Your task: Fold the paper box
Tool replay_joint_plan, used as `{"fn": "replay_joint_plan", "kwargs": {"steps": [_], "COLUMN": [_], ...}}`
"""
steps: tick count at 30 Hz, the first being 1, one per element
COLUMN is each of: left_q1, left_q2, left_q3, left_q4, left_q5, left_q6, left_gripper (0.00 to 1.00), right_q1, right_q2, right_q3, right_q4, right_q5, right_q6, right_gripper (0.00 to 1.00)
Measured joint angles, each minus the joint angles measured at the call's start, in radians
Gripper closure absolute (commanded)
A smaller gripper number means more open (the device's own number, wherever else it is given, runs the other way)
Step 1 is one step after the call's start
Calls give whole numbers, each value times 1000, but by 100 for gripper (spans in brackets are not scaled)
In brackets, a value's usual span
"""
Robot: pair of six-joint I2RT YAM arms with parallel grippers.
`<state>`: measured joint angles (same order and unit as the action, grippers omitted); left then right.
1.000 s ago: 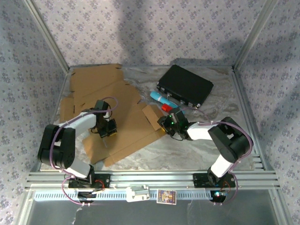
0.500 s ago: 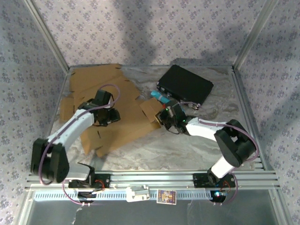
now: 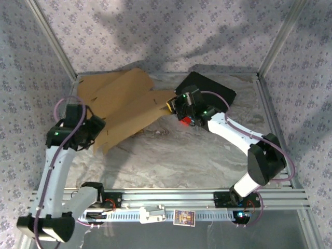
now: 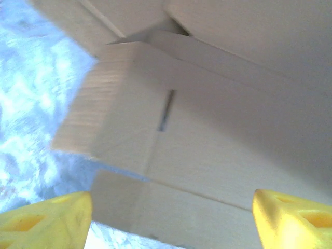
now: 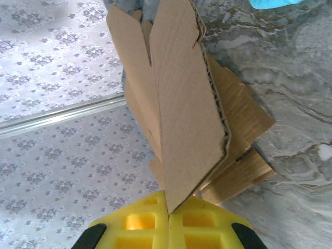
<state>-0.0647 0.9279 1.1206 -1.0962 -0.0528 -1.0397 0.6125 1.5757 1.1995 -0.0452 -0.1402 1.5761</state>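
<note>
The paper box [image 3: 127,104] is a flat brown cardboard blank, raised off the table and tilted, stretching from the middle toward the back left. My right gripper [image 3: 175,105] is shut on a flap corner at its right end. In the right wrist view the yellow fingers [image 5: 202,225] pinch the tip of that flap [image 5: 181,104]. My left gripper [image 3: 89,134] hangs open just beside the blank's lower left edge, holding nothing. In the left wrist view its yellow fingertips [image 4: 44,218] stand wide apart in front of the cardboard panel [image 4: 207,135].
A black case [image 3: 218,91] lies at the back right, close behind the right gripper. A small red object [image 3: 185,122] sits below that gripper, and a blue item [image 5: 275,2] lies nearby. The blank's far end is at the back left. Metal posts and patterned walls enclose the table.
The right gripper shut on the flap and lifted the blank up and toward the back. The left gripper let go, opened wide and drew away to the left.
</note>
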Motion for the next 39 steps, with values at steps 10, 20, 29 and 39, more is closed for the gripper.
{"fn": "replay_joint_plan", "kwargs": {"steps": [10, 20, 29, 39], "left_q1": [125, 73, 23, -55], "left_q2": [-174, -188, -225, -265], "left_q3": [-298, -452, -542, -503], "left_q4": [22, 236, 422, 443], "left_q5": [156, 156, 79, 24], "left_q6": [-386, -596, -660, -710], "left_gripper": [10, 22, 85, 100], "right_q1": [-31, -79, -117, -167], "right_q2": [3, 2, -16, -11], "right_q3": [32, 32, 32, 137], "right_q4": [-74, -137, -190, -311], "right_q5": [-29, -77, -121, -171], "right_q6": [34, 59, 58, -10], "right_gripper": [100, 100, 100, 78]}}
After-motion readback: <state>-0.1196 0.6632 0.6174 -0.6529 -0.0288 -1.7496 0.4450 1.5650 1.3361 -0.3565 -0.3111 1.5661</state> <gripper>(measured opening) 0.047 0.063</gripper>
